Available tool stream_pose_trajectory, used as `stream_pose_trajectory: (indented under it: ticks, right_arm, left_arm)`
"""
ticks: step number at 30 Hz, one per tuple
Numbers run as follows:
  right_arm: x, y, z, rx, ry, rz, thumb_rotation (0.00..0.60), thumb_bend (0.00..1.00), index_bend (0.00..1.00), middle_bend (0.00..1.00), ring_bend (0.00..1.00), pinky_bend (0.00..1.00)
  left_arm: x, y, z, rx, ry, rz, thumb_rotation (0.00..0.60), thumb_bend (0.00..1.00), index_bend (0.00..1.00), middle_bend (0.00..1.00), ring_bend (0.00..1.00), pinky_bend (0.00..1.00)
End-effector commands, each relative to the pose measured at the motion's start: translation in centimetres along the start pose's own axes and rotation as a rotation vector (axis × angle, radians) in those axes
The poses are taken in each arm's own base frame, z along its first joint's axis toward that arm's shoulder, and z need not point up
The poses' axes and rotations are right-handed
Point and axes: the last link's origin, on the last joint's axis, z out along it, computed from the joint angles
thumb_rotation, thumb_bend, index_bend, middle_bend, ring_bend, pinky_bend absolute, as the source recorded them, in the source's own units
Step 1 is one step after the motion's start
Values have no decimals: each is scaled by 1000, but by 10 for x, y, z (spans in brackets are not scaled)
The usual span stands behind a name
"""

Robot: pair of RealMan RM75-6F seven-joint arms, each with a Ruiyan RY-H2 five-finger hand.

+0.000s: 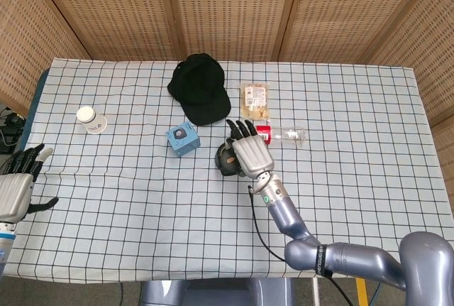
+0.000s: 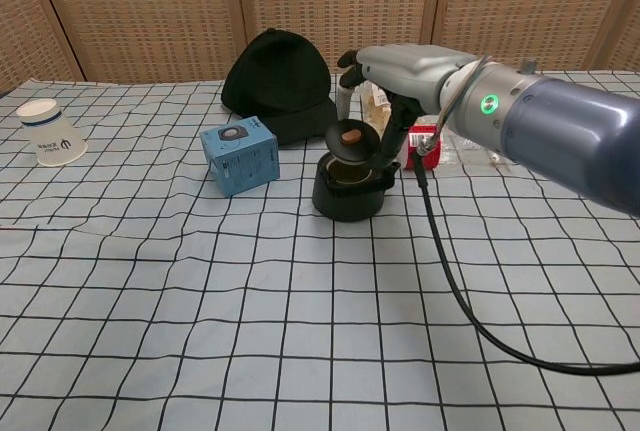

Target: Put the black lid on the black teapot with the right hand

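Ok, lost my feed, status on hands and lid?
Right hand holds lid, tilted over teapot, not seated. Left hand open, idle. Nothing in the way.

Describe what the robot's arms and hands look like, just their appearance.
The right hand has a silver-grey shell with black fingers. Its arm is smooth blue-grey metal with a glowing green ring light near the wrist and a black cable trailing down. The left hand matches: grey shell, black fingers.

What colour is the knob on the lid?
Brown, on the black lid; clearest in the chest view.

Bright even light, soft shadows, sharp
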Motion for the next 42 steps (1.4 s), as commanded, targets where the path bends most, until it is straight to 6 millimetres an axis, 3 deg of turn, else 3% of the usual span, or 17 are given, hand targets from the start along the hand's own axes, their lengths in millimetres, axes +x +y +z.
stream_pose_trajectory:
  ticks: [1,11,29,37,42]
  right_arm:
    - [-2,-4,11,0,-12,4,600,350,479,51,0,0]
    - [-4,1,35,-21,-21,7,600,351,479,54,0,0]
    - [-32,6,45,-28,-77,-20,600,351,471,51,0,0]
    - [-32,4,47,-20,-64,-30,600,345,281,0,0,0]
    - [-28,3,45,-11,-48,-34,600,340,220,0,0,0]
  left_arm:
    - [-1,0,1,0,-3,1,600,58,0,0,0,0]
    - [-3,-1,6,12,-23,3,600,58,0,0,0,0]
    - [-6,-4,12,28,-39,3,600,61,0,0,0,0]
    - [-6,-5,12,30,-43,2,600,60,0,0,0,0]
    - [-5,-3,11,23,-40,1,600,61,0,0,0,0]
